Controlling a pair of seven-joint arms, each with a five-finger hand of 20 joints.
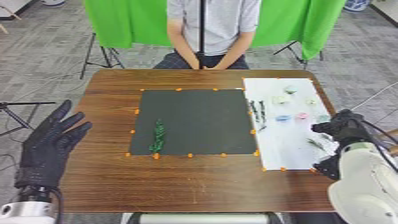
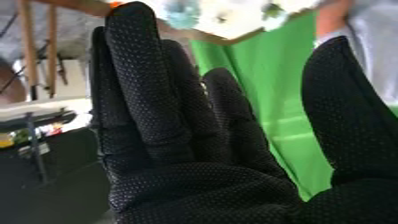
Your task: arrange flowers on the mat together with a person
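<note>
Dark mat (image 1: 204, 112) carries one green sprig (image 1: 158, 136)

Grey floor (image 1: 49, 65) spreads around the site, patterned in streaks. Bright green cloth (image 1: 131, 27) hangs across the far side. Brown worktop (image 1: 98, 182), visible wood grain. Dark mat, wider than deep, lies about the middle of it. White sheet (image 1: 282, 145), longer than wide, lies along the mat's right side, slightly askew.

Left hand (image 1: 46, 150), black glove, at the worktop's left edge: fingers extended and spread, thumb apart. Right hand (image 1: 342, 130) by the white sheet's right border. Wrist view of the right hand (image 2: 200, 187): fingers straight and close together, thumb standing well away from them; green cloth shows in the gap.

Thin black stands: one (image 1: 96, 52) beyond the worktop's far left corner, another (image 1: 18, 107) left of the worktop.

Green sprig, leafy, lies lengthwise on the mat's left part, near end by the near edge. Dark slender stems (image 1: 257, 114) lie on the white sheet's left part. Small blooms on the sheet: pale ones (image 1: 281, 99) farther off, a blue one (image 1: 283, 118) and a pink one (image 1: 302, 116) side by side nearer. Smallest: orange tabs (image 1: 156, 156) dotted round mat and sheet.
</note>
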